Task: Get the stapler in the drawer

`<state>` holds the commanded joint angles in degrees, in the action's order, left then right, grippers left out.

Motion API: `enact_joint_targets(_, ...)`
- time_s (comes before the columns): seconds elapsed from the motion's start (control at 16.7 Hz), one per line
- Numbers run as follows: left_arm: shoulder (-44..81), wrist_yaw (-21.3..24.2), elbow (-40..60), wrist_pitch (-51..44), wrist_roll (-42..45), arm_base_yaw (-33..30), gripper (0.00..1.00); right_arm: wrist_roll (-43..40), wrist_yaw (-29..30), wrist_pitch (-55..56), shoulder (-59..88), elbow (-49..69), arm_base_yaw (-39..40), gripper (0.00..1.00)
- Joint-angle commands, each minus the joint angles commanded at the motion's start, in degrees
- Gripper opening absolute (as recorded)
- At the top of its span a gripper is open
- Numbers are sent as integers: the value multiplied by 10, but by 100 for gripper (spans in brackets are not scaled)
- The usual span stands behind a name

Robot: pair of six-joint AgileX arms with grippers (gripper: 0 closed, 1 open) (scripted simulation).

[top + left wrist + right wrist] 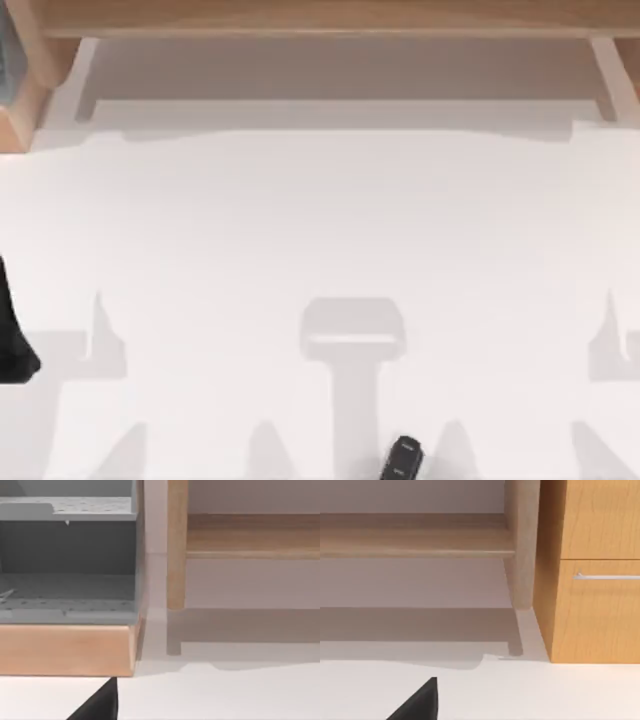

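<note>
White table (330,220), wooden shelf unit (330,18) along far edge. Stapler (403,458) lying at near edge, right of centre. Left arm (12,335) at left edge; drawer (600,610) closed. Grip state of either gripper: cannot tell.

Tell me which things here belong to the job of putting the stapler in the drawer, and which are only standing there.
For the job:
- stapler, at the table's near edge, right of centre
- drawer with a metal handle, shut, in the wooden cabinet

Only standing there:
- wooden shelf along the far side
- grey open unit on a wooden base
</note>
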<state>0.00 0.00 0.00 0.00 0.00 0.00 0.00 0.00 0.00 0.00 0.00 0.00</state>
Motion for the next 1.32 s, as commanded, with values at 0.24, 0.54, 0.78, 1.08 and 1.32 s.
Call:
enact_joint_targets(0.24,0,0,0,0,0,0,100,-15,-4,12,17,11,-4,100)
enact_joint_targets(0.54,0,0,0,0,0,0,100,-134,-36,105,165,96,-39,100)
enact_joint_targets(0.78,0,0,0,0,0,0,100,-280,-75,219,392,200,-83,100)
enact_joint_targets(1.08,0,0,0,0,0,0,100,-482,-131,373,725,339,-144,100)
enact_joint_targets(1.32,0,0,0,0,0,0,100,-636,-173,489,952,445,-190,100)
